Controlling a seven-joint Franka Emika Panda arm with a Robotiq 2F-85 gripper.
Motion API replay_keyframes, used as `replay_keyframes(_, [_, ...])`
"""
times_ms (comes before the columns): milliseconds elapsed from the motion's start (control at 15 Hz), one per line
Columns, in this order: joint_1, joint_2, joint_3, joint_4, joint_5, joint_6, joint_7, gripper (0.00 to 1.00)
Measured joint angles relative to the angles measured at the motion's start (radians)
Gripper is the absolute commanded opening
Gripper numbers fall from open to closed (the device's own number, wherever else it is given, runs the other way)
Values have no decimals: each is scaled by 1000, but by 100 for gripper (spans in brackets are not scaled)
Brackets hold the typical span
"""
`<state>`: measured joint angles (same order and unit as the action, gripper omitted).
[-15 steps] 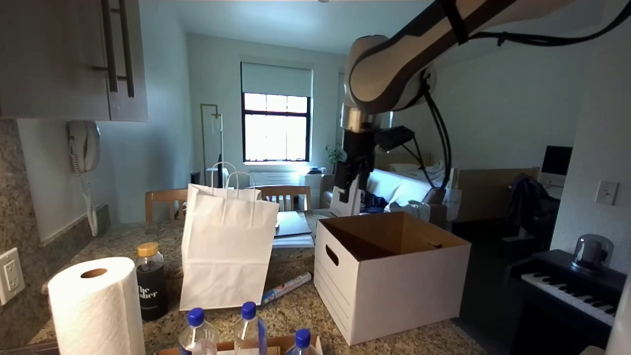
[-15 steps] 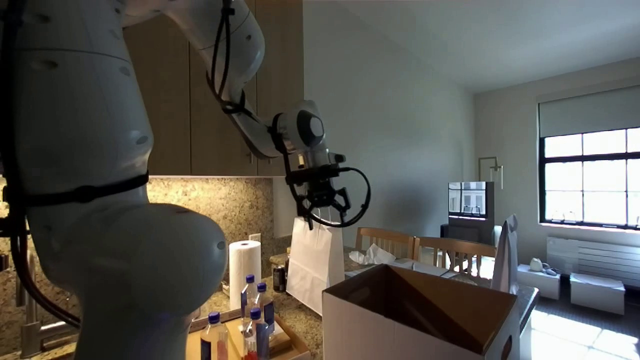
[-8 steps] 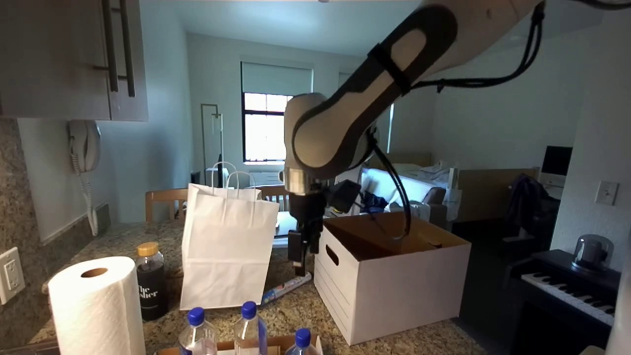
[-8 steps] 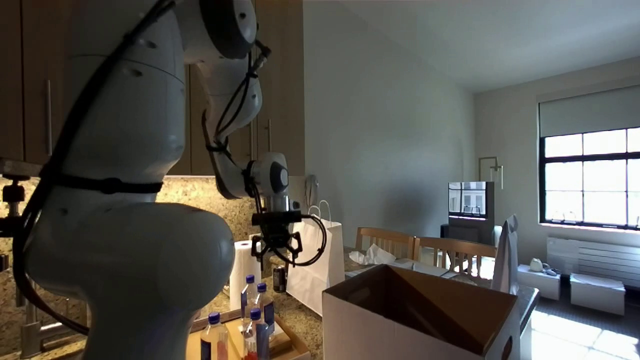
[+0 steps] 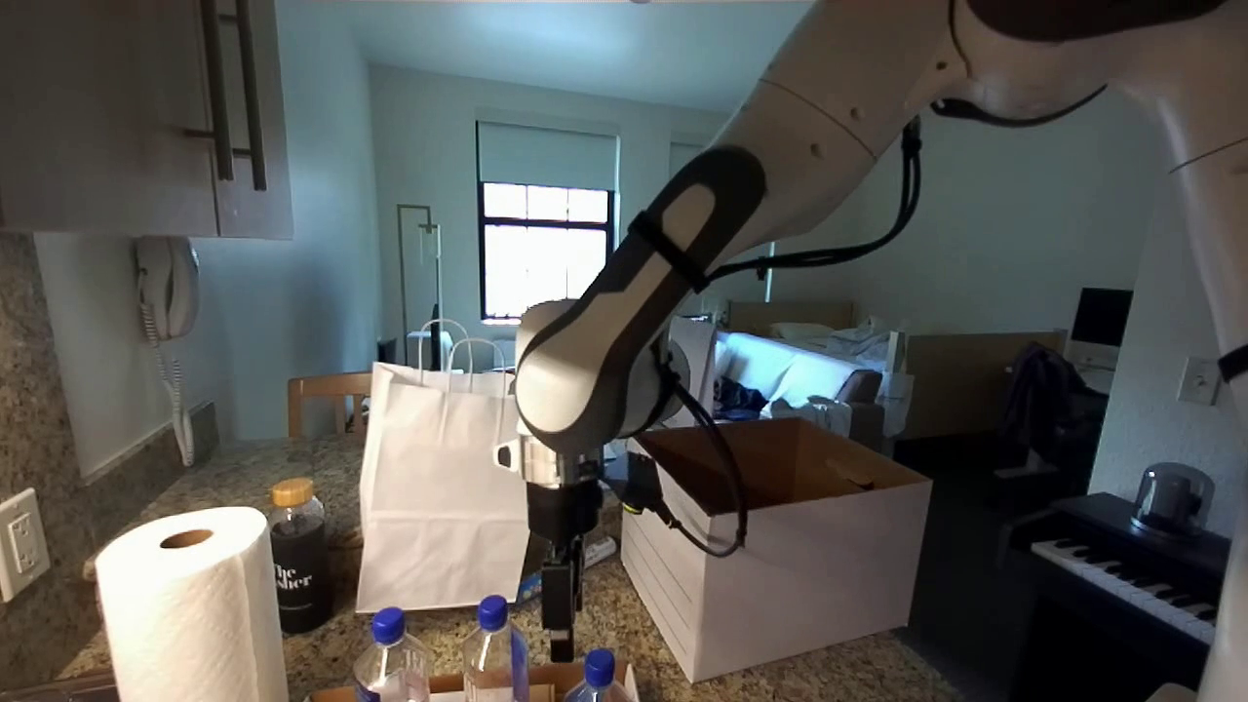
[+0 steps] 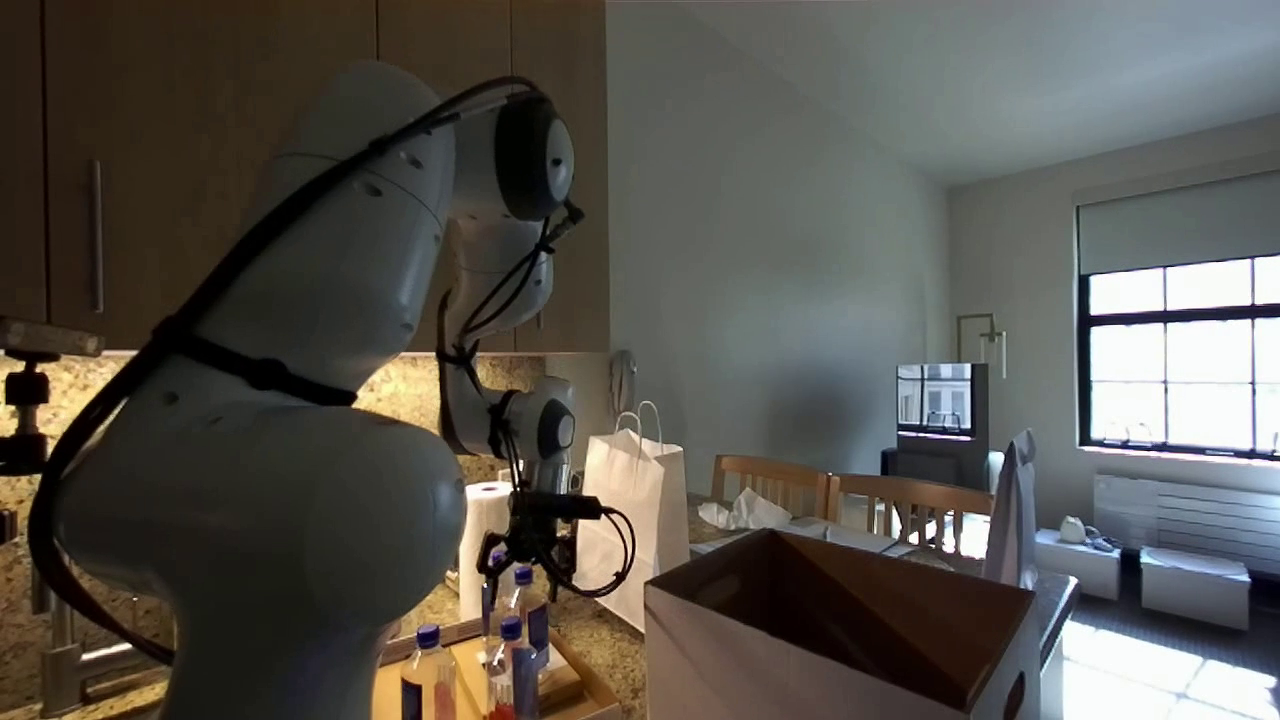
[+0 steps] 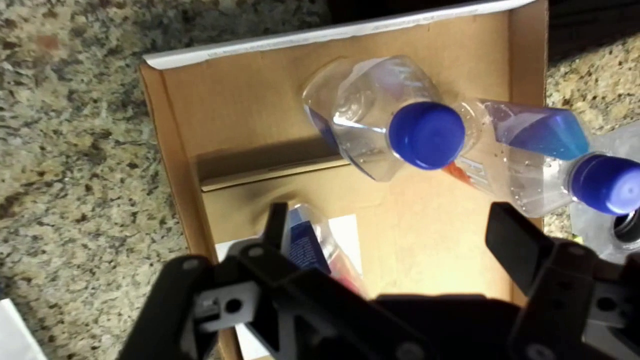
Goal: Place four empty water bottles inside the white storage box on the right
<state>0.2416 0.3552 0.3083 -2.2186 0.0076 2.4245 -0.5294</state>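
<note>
In an exterior view, four clear, blue-capped plastic water bottles [image 6: 430, 685] stand in a shallow cardboard tray [image 6: 388, 690]. The white storage box [image 6: 760, 670] is near it, with no bottle in the part of its inside that shows, so you appear to be reaching for the first bottle. Your jaws hang in line with the two rear bottles; this angle hides how near they are. Count four bottles, one tray, one storage box, one white handled paper bag [image 6: 630, 545] and one paper towel roll [image 6: 480, 520].

In an exterior view, your jaws point straight down, between two of the bottles as seen from here. You count three bottles; the fourth does not show. One storage box, one paper bag and one dark drink bottle [image 5: 300, 575] share the granite bench [image 5: 829, 678] with one roll.

In the wrist view, your jaws stand wide apart, holding nothing. Two bottles lie just ahead, overlapping; whether they touch you cannot tell. A third is partly hidden beside the jaws. Your next move probably calls for choosing one bottle, centring on it and lowering around it before squeezing, clear of its neighbour. Count three bottles, one tray and one smaller cardboard box [image 7: 395, 230] inside it.
</note>
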Motion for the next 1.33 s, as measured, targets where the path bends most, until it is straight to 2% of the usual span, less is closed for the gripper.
replay_keyframes(467, [-27,120,10,46,-1,-45,-8,100])
replay_keyframes(533, [-30,129,10,48,-1,-45,-8,75])
replay_keyframes(600, [-33,134,9,49,-1,-44,-8,73])
replay_keyframes(1000, [-42,136,10,49,-2,-10,-8,34])
replay_keyframes(1067, [-42,134,10,47,-3,-5,-8,33])
replay_keyframes(1133, [-42,131,11,46,-3,-1,-8,38])
replay_keyframes(1200, [-42,129,12,45,-3,1,-8,65])
replay_keyframes(1267, [-42,127,13,43,-3,2,-8,63])
replay_keyframes(1333, [-41,126,13,42,-4,3,-7,66])
